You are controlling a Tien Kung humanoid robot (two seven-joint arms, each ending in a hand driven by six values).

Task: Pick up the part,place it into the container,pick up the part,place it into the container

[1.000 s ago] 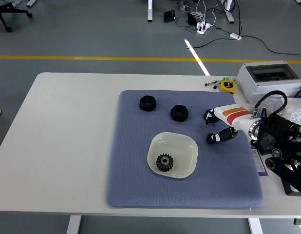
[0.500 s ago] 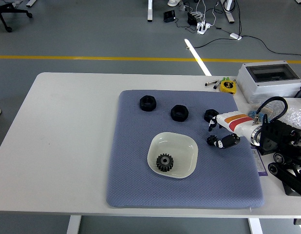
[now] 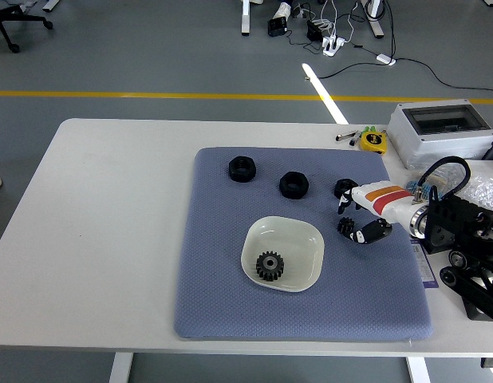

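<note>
Right robot hand [image 3: 352, 217] hangs with fingers loosely apart, empty, right by the small black nut [image 3: 345, 188] on the blue mat [image 3: 230, 303]; it looks stiff and light, so pinch its outer flats.

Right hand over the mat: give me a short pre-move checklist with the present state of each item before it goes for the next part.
1. Bowl free to receive a part: ok, one gear lies in it with room beside it.
2. Parts left on the mat: ok, three black nuts and a smaller black gear.
3. Right hand near a target: ok, it is beside the smaller part.
4. Right hand holding nothing: ok, fingers look spread and empty.
5. Contact with the smaller part: cannot tell.
6. Left hand: cannot tell, not in view.
</note>
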